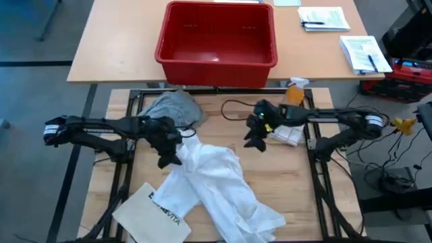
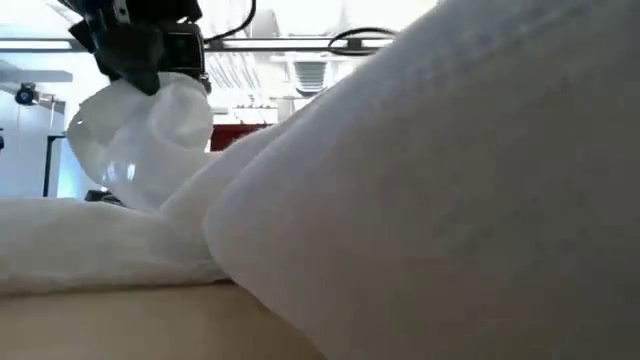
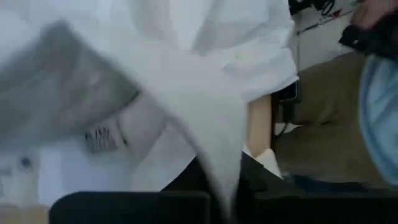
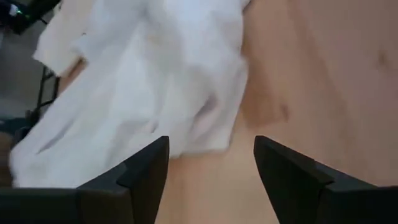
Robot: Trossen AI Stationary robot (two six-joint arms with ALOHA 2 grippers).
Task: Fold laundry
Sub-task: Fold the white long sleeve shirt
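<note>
Two arms work over the desk (image 1: 283, 182) in the high view: the left tool (image 1: 169, 159) sits at the upper edge of the white shirt (image 1: 216, 185), which sprawls across the middle; the grey T-shirt (image 1: 172, 108) lies bunched behind it, and the right tool (image 1: 255, 142) hangs just right of the shirt. In the low view, a tool (image 2: 150, 75) holds white cloth lifted off the desk. The left wrist view shows shirt fabric running down between that tool's fingers, so it looks closed on the shirt. The right wrist view shows the right tool's fingers (image 4: 146, 171) spread wide, empty, above the shirt's edge. To spread it well, the right should probably pinch a matching corner.
</note>
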